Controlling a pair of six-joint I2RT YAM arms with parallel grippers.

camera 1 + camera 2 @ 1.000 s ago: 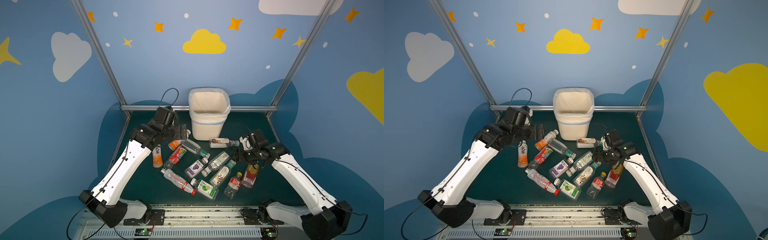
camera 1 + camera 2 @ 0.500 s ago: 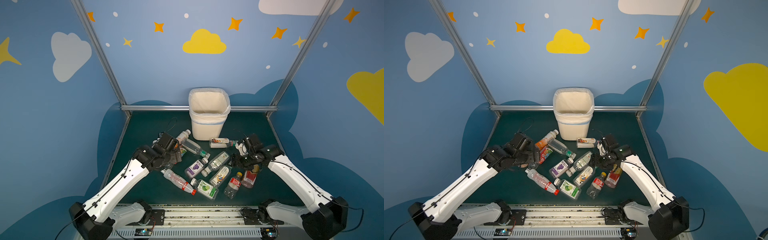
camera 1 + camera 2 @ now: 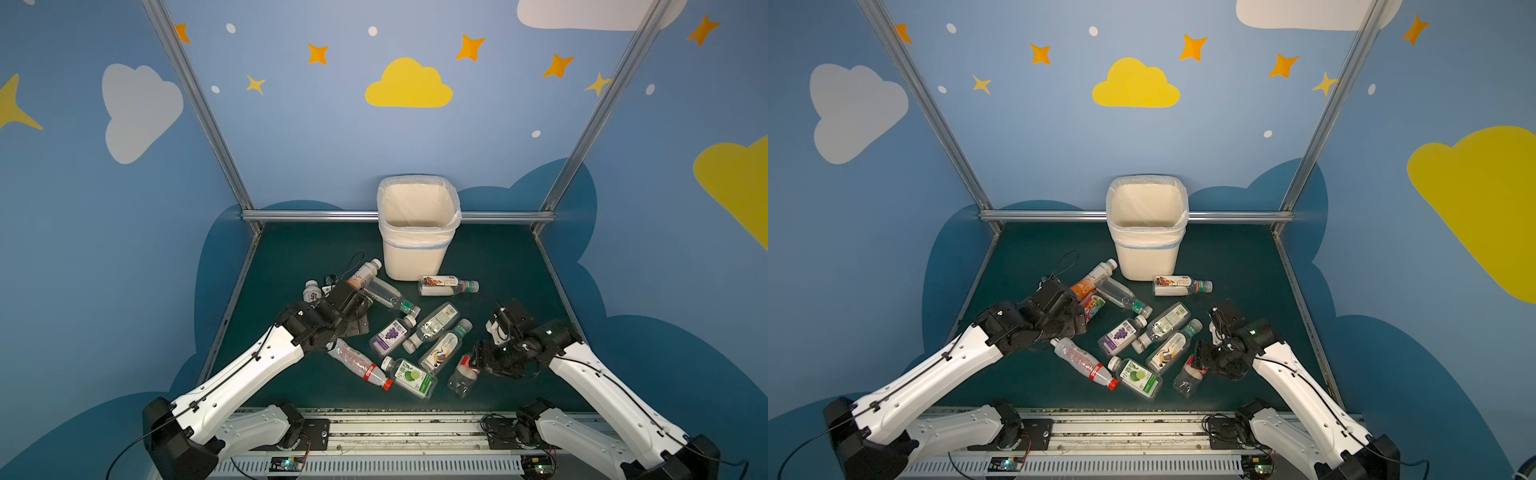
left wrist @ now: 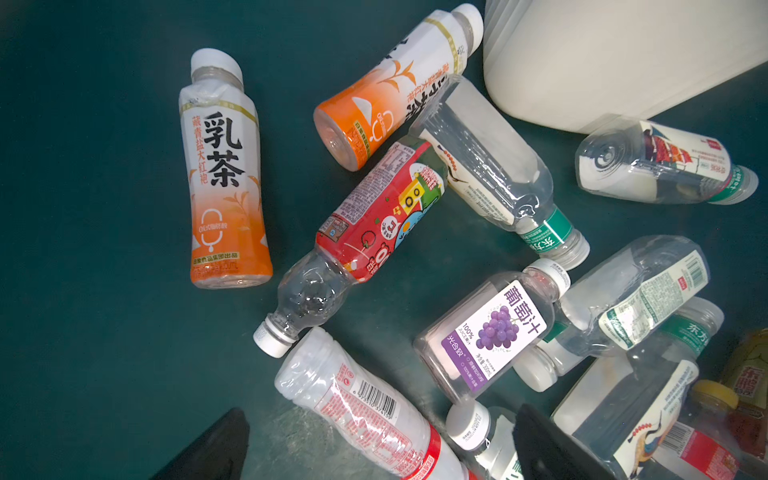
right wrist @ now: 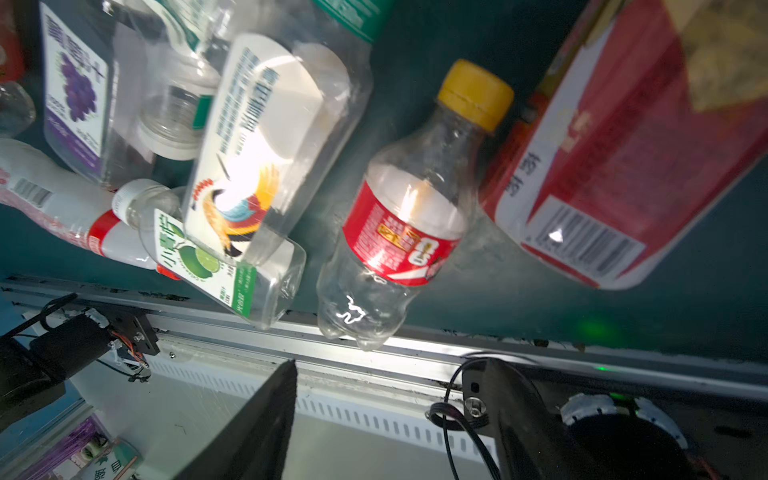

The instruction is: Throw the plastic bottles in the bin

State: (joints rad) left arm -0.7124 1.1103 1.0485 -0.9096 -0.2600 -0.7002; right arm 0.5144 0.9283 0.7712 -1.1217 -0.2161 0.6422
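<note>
Toward the front edge of the surface (image 3: pixel 498 266), the right hand (image 5: pixel 381 365), parted and empty, should straddle the yellow-capped bottle (image 5: pixel 399 232) mid-body before closing; the left hand (image 4: pixel 380 411) gapes empty.

The left hand (image 3: pixel 1073 322) covers part of the red-labelled bottle (image 3: pixel 1094 306); the bin (image 4: pixel 602 62) is cut off in the left wrist view.
</note>
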